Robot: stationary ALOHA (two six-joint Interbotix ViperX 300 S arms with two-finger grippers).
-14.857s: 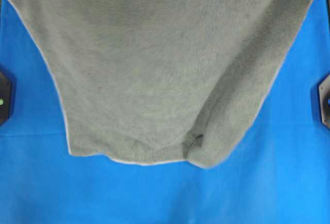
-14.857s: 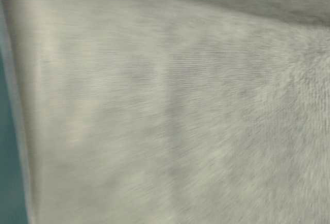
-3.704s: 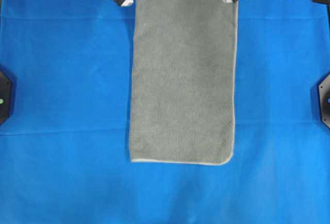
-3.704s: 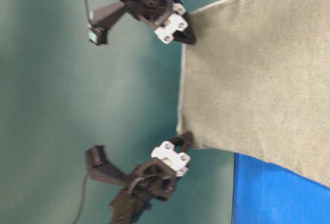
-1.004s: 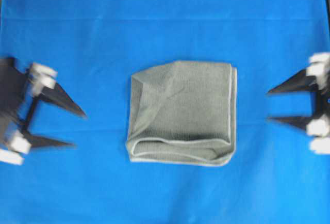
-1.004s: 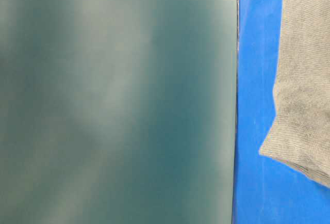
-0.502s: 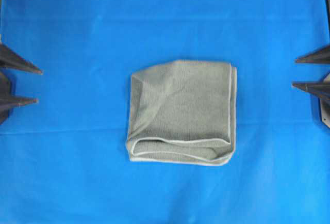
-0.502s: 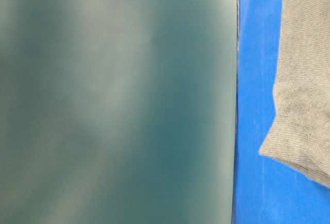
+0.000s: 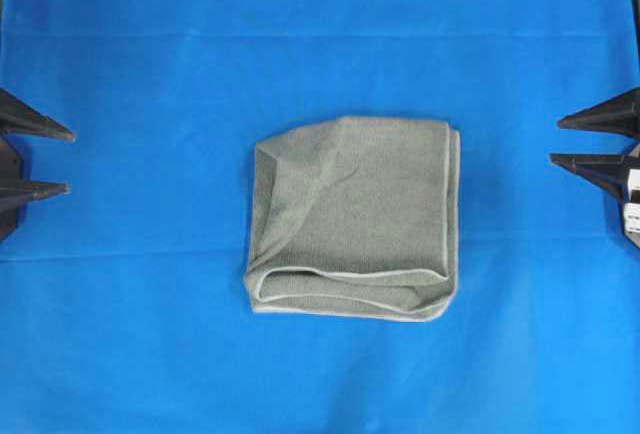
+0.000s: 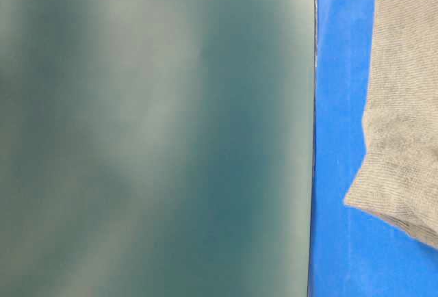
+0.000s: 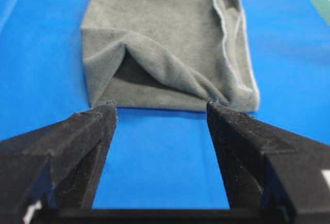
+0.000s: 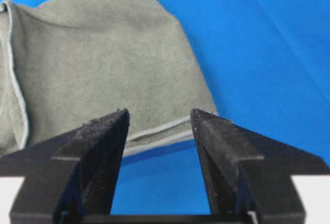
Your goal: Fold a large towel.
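I have the grey-green terry towel with its thin pale stitched border (image 9: 352,216) lying folded into a rough square near the middle of the bright blue table cover (image 9: 150,354); nothing is touching it; in the overhead view its pale edging runs down the right side and curves along the bottom, where the layers sit stacked with a slight gap between them; the upper left corner is tucked in on a slant rather than squared off.

My left gripper (image 9: 60,162) sits at the left edge of the overhead view, its two black pointed fingers (image 9: 35,128) spread wide with only blue cover between them; it is well apart from the towel; from its wrist camera I look between the spread fingers at the towel (image 11: 167,48), which shows a soft hollow crease across its near face and the pale border down the right side.

My right gripper (image 9: 557,142) is at the right edge of the overhead view, its fingers parted and holding nothing, also well clear of the towel; its wrist camera shows the towel's (image 12: 98,59) stitched edge just beyond the fingertips.

From table level I see only one corner of the towel (image 10: 404,105) on the blue cover, beside a blurred dark teal backdrop (image 10: 150,133).
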